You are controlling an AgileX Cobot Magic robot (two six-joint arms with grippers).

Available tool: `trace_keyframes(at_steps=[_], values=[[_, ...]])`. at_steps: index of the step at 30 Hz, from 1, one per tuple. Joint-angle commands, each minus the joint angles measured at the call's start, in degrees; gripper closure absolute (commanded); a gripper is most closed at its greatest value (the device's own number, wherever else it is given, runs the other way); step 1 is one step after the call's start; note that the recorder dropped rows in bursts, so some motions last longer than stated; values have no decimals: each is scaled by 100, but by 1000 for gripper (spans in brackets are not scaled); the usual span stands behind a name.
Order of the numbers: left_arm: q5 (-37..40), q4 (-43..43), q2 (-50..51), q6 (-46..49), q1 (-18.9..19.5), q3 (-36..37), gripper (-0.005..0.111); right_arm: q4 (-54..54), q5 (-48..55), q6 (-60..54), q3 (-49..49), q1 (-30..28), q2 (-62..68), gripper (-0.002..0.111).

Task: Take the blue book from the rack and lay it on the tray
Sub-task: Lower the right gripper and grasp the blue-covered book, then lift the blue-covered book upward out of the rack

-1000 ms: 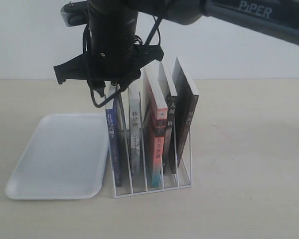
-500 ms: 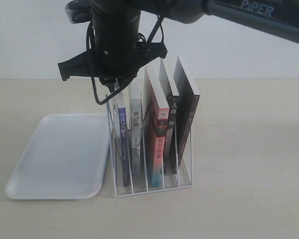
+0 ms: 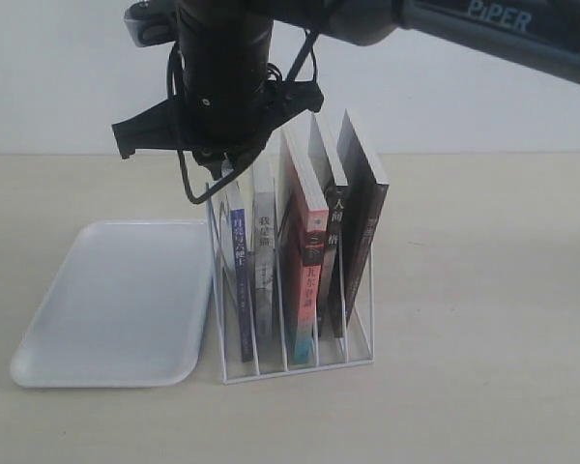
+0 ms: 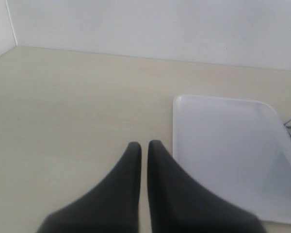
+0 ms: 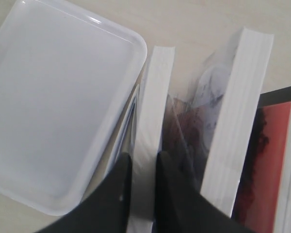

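Note:
The blue book (image 3: 240,280) stands in the leftmost slot of the white wire rack (image 3: 300,363). My right gripper (image 3: 222,172) comes down from above and is shut on its top edge. In the right wrist view the black fingers (image 5: 122,180) pinch the book's white page edge (image 5: 154,102), with the gripper (image 5: 144,164) astride it. The frosted white tray (image 3: 116,300) lies flat to the left of the rack, nothing on it. My left gripper (image 4: 143,144) is shut on nothing, hovering over bare table beside the tray (image 4: 228,145).
Other books fill the rack to the right: a grey-spined one (image 3: 263,271), a red-and-teal one (image 3: 307,275) and two black ones (image 3: 353,242). The grey-spined book's page edge (image 5: 237,116) stands close beside my right gripper. A pale wall runs behind the table.
The blue book has swung from leaning left to more upright, its spine shifting right in its slot with my right gripper. Over the last half second almost nothing moved.

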Motion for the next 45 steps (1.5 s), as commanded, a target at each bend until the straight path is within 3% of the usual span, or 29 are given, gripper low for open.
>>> trace_keyframes(at_steps=[1,16,18,20,22,27,32,45], values=[[-19,4,-9,-45,-31,22,103,-139,-18,-151,-25,-48,-271,108],[-19,4,-9,-45,-31,22,103,11,202,-190,-25,-48,-33,107],[-19,4,-9,-45,-31,22,103,11,212,-237,-25,-48,-10,100],[-19,4,-9,-45,-31,22,103,24,197,-345,-25,-48,-10,76],[-19,4,-9,-45,-31,22,103,35,207,-368,-25,-48,-10,71],[-19,4,-9,-45,-31,22,103,47,221,-368,-25,-48,56,76],[-19,4,-9,-45,-31,22,103,20,185,-368,-25,-48,113,108],[-19,4,-9,-45,-31,22,103,-99,147,-357,-25,-36,-299,108]])
